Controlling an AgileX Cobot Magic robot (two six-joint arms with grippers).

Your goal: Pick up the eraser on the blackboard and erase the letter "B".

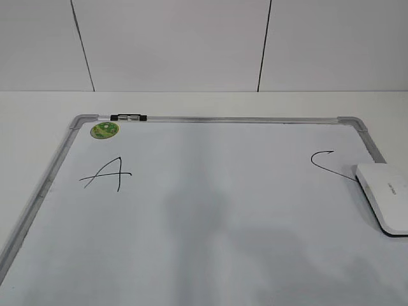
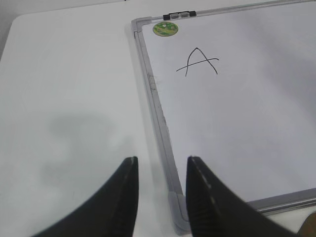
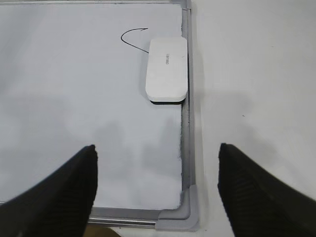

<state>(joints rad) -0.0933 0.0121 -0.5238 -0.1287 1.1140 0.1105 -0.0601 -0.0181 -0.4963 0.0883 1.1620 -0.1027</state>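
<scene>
The blackboard [image 1: 210, 210] is a white board with a silver frame and lies flat on the table. The white eraser [image 1: 386, 194] rests on its right edge, over the tail of the hooked "C" [image 1: 325, 160]. No letter "B" shows in any view; the board's middle is bare. Neither gripper shows in the exterior view. My right gripper [image 3: 157, 148] is wide open and empty above the board's near right corner, with the eraser [image 3: 168, 69] ahead of it. My left gripper [image 2: 162, 160] is open and empty over the board's near left corner [image 2: 178, 210].
A slanted "A" [image 1: 107, 173] is on the board's left side. A round green magnet [image 1: 104, 130] and a black clip [image 1: 128, 117] sit at the far left corner. White table surrounds the board, and a white panelled wall stands behind.
</scene>
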